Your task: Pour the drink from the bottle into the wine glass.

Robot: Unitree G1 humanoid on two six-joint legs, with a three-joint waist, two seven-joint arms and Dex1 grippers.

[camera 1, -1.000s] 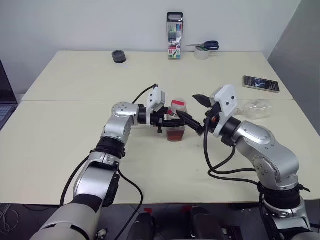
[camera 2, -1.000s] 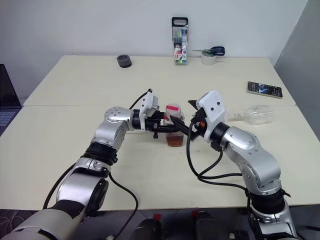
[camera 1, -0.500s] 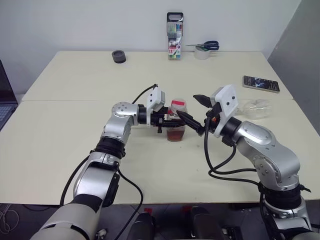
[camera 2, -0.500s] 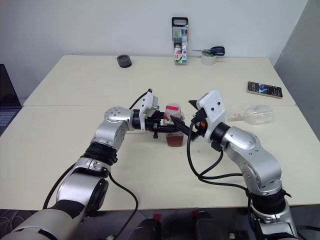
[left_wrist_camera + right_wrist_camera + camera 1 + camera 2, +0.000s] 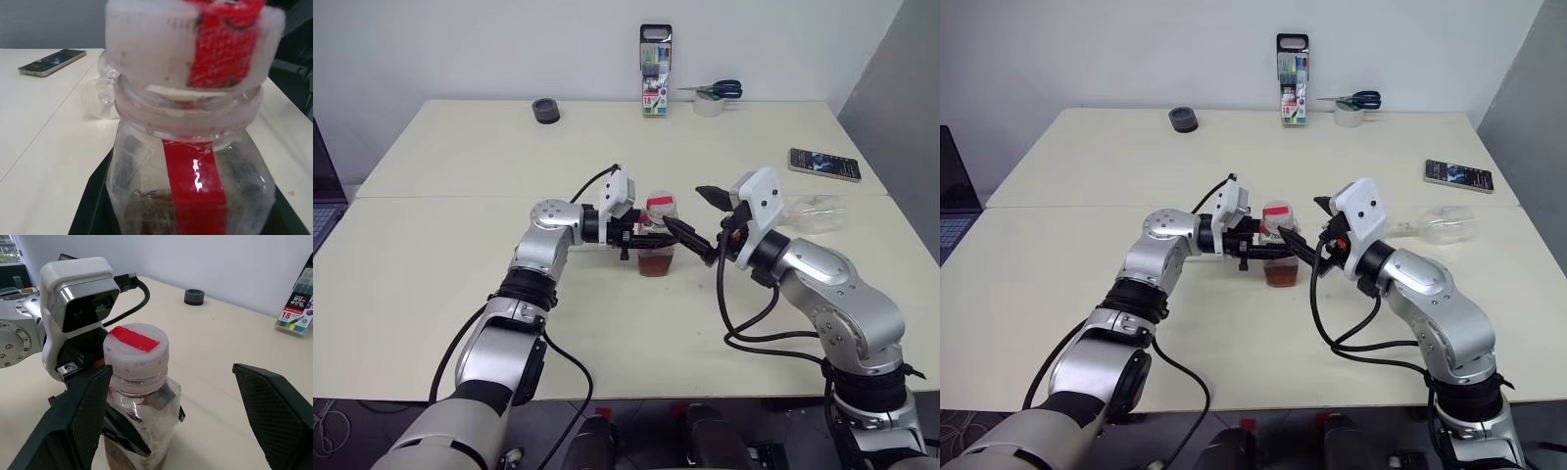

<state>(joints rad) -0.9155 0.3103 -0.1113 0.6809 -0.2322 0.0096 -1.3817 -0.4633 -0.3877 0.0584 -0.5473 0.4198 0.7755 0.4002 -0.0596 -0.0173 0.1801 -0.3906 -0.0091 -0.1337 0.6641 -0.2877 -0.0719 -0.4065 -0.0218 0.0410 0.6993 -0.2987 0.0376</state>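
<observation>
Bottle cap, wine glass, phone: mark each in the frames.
bottle cap [image 5: 136, 350], right wrist view, on its white top beside the red strip.
wine glass [image 5: 813, 211], left eye view, on the bowl, lying on its side.
phone [image 5: 824, 164], left eye view, on the screen.

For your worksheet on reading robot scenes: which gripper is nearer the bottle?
Left. The left gripper is shut on the bottle; the right gripper stands open around its cap, not yet gripping.

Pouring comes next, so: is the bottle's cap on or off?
On: the pale cap sits on the bottle neck.
</observation>
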